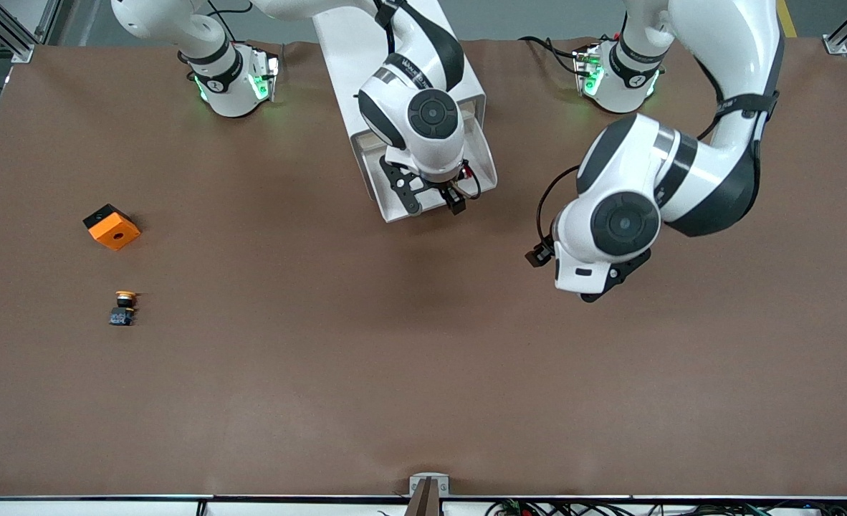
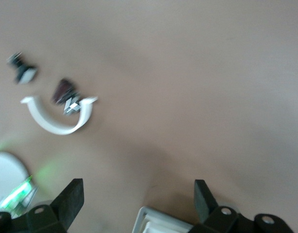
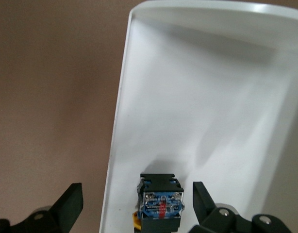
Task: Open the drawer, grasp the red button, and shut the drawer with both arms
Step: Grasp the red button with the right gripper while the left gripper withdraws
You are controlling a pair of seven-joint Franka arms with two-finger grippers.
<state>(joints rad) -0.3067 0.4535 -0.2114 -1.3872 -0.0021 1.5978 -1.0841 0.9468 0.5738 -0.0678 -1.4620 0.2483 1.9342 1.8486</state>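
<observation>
The white cabinet (image 1: 366,57) stands between the two arm bases. Its drawer (image 1: 389,195) is pulled out toward the front camera. My right gripper (image 1: 433,202) hangs low over the open drawer, fingers open. In the right wrist view (image 3: 137,194) a button (image 3: 160,204) with a black-and-blue body lies in the drawer (image 3: 202,97) between the fingers. One finger (image 3: 71,201) is outside the drawer's side wall, and the button's cap is hidden. My left gripper (image 1: 599,287) is open and empty (image 2: 138,189) over bare table beside the cabinet, toward the left arm's end.
An orange cube with a hole (image 1: 112,226) and a button with an orange-yellow cap (image 1: 123,307) lie toward the right arm's end of the table. A white curved piece (image 2: 59,116) lies near the left arm's base (image 1: 617,79). A white corner (image 2: 156,221) shows under the left gripper.
</observation>
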